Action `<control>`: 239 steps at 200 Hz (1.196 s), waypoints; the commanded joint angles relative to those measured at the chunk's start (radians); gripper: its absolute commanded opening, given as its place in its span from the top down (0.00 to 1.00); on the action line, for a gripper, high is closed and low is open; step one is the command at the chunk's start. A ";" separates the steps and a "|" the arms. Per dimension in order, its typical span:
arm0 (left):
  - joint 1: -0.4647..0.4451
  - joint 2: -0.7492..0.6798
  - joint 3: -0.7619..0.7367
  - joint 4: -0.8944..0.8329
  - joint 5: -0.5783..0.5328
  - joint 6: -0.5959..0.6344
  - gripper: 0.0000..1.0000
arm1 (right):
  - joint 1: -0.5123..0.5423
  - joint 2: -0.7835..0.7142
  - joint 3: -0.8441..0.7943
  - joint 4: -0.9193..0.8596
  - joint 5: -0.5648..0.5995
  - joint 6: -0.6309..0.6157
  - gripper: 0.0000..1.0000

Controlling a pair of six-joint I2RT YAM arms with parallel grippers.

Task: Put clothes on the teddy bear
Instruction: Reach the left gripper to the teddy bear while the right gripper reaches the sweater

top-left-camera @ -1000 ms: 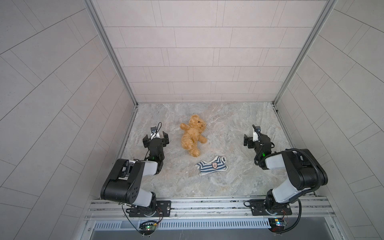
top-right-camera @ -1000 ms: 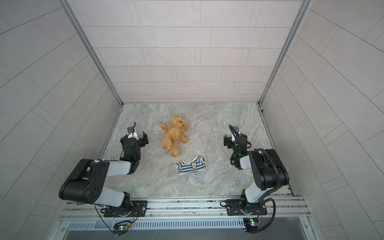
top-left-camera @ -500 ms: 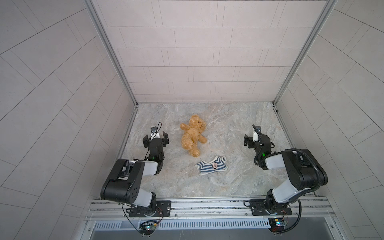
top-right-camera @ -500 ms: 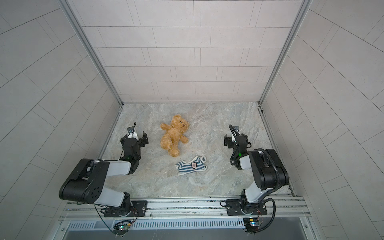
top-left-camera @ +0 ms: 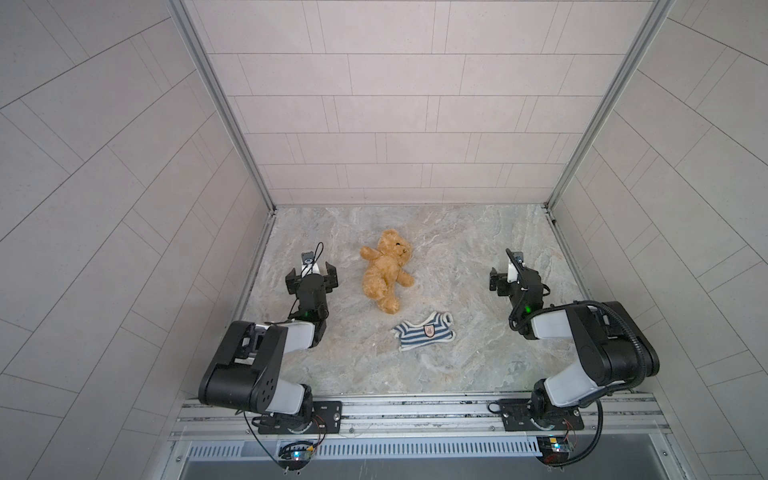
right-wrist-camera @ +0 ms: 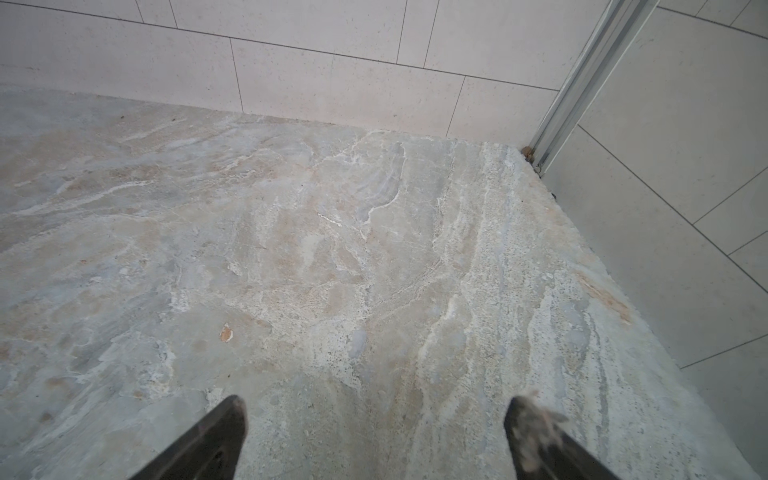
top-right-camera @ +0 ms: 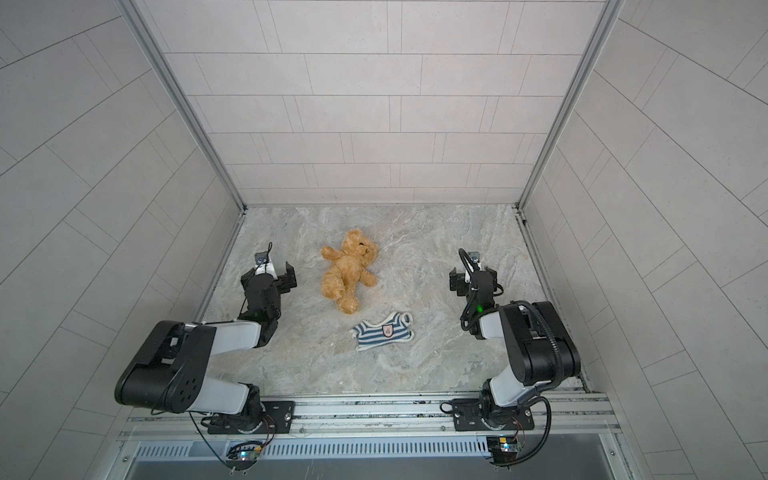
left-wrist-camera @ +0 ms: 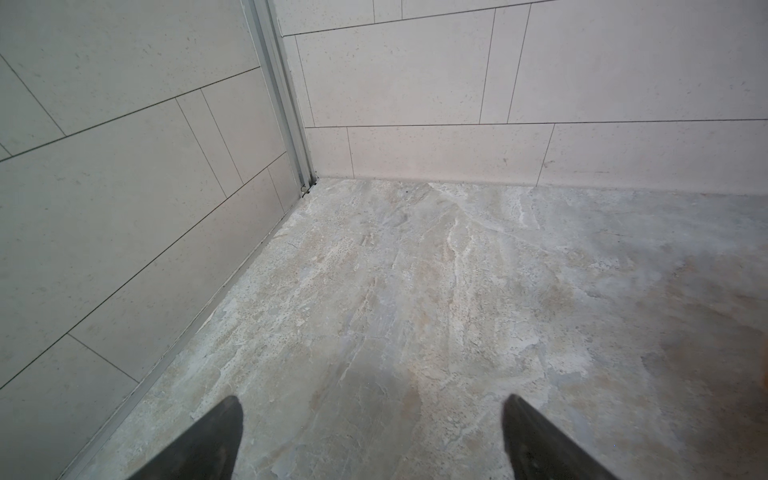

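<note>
Lying face-up near the middle of the table [top-left-camera: 478,249], the teddy bear [top-left-camera: 386,274] points its head toward the back wall [top-left-camera: 395,124] and one foot toward the shirt [top-left-camera: 424,331], which lies flat near that foot, not touching it; the left gripper [top-left-camera: 311,273] and the right gripper [top-left-camera: 514,276] flank the bear, each apart from it, jaws spread wide and holding nothing. Dressing has not begun; the sound opening, on this evidence, is to pinch a single layer of the shirt at its hem so the opening stays free, while the other gripper steadies the bear by its body; both plush and thin cloth look likely to slide on the smooth stone, so a low, slow approach seems wise.
</note>
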 commanded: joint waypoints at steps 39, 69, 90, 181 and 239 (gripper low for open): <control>0.003 -0.110 0.042 -0.148 0.007 -0.005 0.00 | 0.009 -0.170 -0.001 -0.122 0.055 0.004 0.00; 0.000 -0.206 0.054 -0.259 0.003 -0.040 0.00 | 0.031 -0.289 0.033 -0.268 0.109 0.058 0.00; -0.021 -0.277 0.054 -0.308 0.017 -0.092 0.00 | 0.039 -0.367 0.073 -0.404 0.133 0.136 0.00; -0.224 -0.382 0.416 -0.985 0.252 -0.377 0.00 | 0.172 -0.438 0.367 -1.109 0.048 0.234 0.00; -0.322 -0.173 0.746 -1.400 0.429 -0.383 0.00 | 0.339 -0.437 0.370 -1.175 -0.071 0.223 0.00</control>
